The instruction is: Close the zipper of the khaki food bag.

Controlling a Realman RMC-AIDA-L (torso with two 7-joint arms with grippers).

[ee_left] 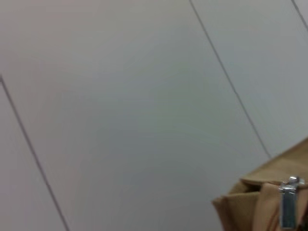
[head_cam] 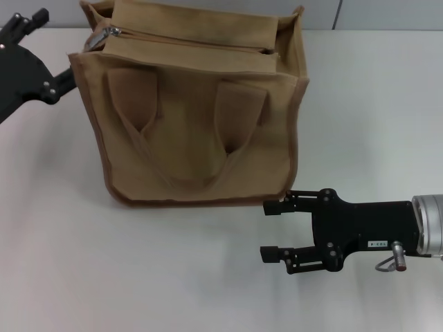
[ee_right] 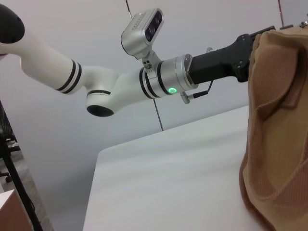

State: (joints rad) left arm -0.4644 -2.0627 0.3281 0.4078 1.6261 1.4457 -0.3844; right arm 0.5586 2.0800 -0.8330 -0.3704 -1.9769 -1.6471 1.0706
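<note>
Right claw (head_cam: 271, 230) open; left claw (head_cam: 73, 75) unclear; one bag (head_cam: 194, 131), two handles.

I saw khaki food bag (head_cam: 197, 117) on table (head_cam: 360, 104), ahead-left of right gripper (head_cam: 273, 230). Left gripper (head_cam: 66, 77) sat at bag's left top corner, slider (head_cam: 111, 31) just beyond.

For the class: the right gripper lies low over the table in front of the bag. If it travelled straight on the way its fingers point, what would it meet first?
Probably nothing. The right gripper, open, points toward the robot's left, over the bare white table, just in front of the khaki food bag. Its farther finger might graze the bag's bottom corner; depth is unclear.
</note>
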